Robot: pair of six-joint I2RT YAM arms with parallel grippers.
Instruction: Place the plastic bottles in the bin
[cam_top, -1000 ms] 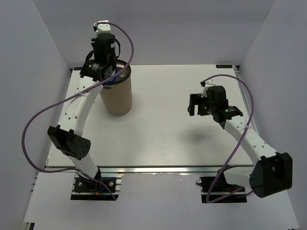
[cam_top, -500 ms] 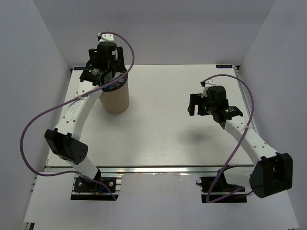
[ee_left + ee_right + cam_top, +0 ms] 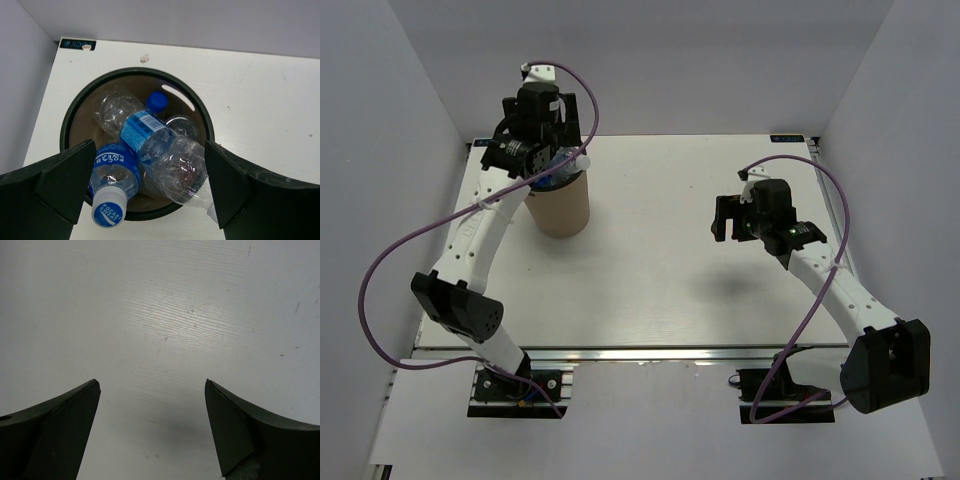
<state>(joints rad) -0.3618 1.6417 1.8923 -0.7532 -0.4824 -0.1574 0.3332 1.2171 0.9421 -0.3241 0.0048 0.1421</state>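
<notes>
Left wrist view: the left gripper (image 3: pixel 150 145) hangs straight above the bin (image 3: pixel 136 71), its fingers (image 3: pixel 55 187) spread wide and pinching nothing. The bin's dark round rim fills the gap between the two fingers and runs under both fingertips.

The plastic bottles lie piled inside it. Just inside the left fingertip stands the labelled bottle (image 3: pixel 112 167), with a blue band and its printed white cap (image 3: pixel 107 212) pointing up at the near rim. Midway between the fingers the slanted bottle (image 3: pixel 170 160) lies across the top of the pile. Its blue label is toward the far end and its pale neck end reaches the rim beside the right fingertip. Beyond the label, farther from the fingertips, sit this bottle's clear far end and a blue cap (image 3: pixel 157 101). Another clear bottle end (image 3: pixel 182 125) shows toward the right finger. How many bottles lie underneath cannot be told. White table (image 3: pixel 260 100) surrounds the bin.

Right wrist view: the right gripper (image 3: pixel 151 382) also has its fingers parted wide, gripping nothing. Only table surface with a faint shadow shows between them.

Top external view: the bin stands upright under the left gripper at the table's far left, well apart from the right gripper, which hovers above the table's right half.
</notes>
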